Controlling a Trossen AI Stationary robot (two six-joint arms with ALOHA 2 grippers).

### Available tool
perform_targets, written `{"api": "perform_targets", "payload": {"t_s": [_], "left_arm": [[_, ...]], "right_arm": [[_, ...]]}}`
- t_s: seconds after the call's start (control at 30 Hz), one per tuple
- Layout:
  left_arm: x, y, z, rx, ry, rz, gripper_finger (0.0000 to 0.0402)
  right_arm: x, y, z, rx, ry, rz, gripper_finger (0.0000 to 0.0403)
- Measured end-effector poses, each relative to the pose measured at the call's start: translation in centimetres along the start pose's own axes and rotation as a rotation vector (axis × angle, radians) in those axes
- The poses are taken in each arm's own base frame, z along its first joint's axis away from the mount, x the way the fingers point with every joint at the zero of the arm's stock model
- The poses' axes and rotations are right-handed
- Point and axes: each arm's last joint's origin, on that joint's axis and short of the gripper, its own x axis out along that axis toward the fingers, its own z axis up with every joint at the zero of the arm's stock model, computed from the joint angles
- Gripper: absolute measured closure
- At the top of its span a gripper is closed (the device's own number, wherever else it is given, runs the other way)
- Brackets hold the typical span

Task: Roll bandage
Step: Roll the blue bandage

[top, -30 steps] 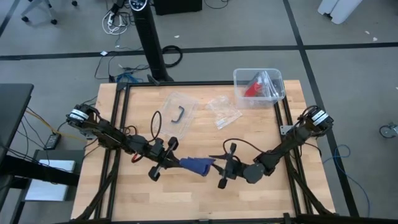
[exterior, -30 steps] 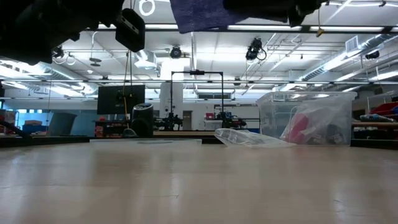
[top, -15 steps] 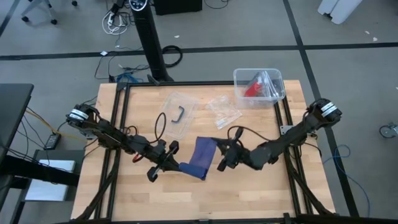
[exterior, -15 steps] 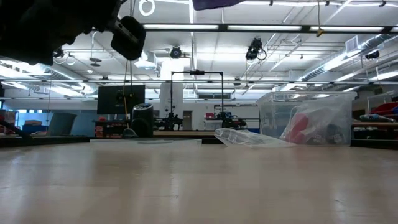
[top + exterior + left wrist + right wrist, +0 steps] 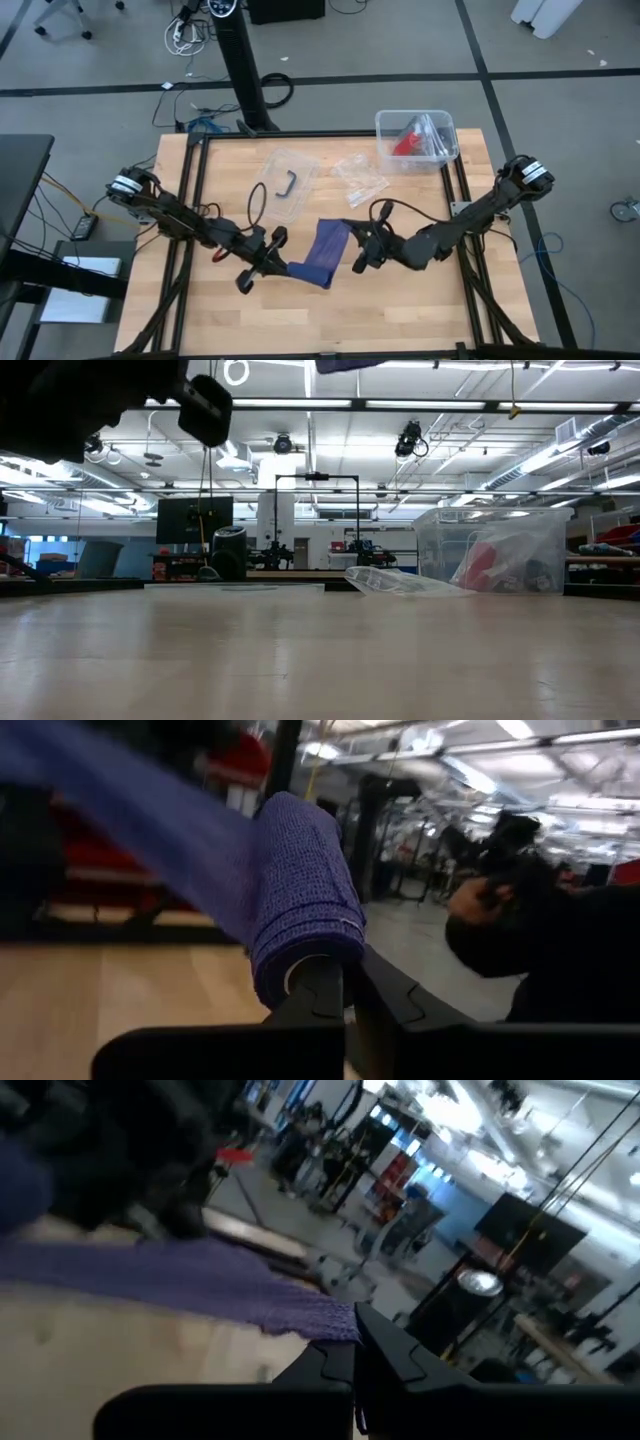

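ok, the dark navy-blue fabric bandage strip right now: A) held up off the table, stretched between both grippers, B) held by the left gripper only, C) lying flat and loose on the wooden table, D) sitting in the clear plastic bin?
A: the dark navy-blue fabric bandage strip spans from the left gripper, shut on its rolled end, to the right gripper, shut on its free end, above the wooden table.

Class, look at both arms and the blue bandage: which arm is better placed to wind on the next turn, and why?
The left, probably. Its gripper is shut on the rolled end of the bandage, so turning it would wind the strip; the right gripper only pinches the loose end, keeping it stretched.
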Motion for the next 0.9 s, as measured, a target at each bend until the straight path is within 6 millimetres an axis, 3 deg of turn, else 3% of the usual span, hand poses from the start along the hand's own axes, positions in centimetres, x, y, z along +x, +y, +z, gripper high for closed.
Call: {"api": "perform_targets", "payload": {"t_s": [0.17,0.37,0.6,0.9], "left_arm": [[0.0,-0.2,0.6,0.072,-0.065,-0.020,0.0392],[-0.2,0.7,0.9,0.167,-0.090,0.099,0.0392],[-0.6,2.4,1.4,0.289,-0.116,0.337,0.0392],[-1.3,4.5,2.0,0.325,-0.134,0.524,0.0392]], "right_arm": [[-0.9,1.0,-1.2,0.106,0.079,0.047,0.0403],[-2.5,2.3,-2.0,0.293,0.136,0.172,0.0403],[-3.9,3.3,-1.6,0.439,0.142,0.341,0.0403],[-4.6,3.7,-1.0,0.499,0.117,0.474,0.0403]]}}
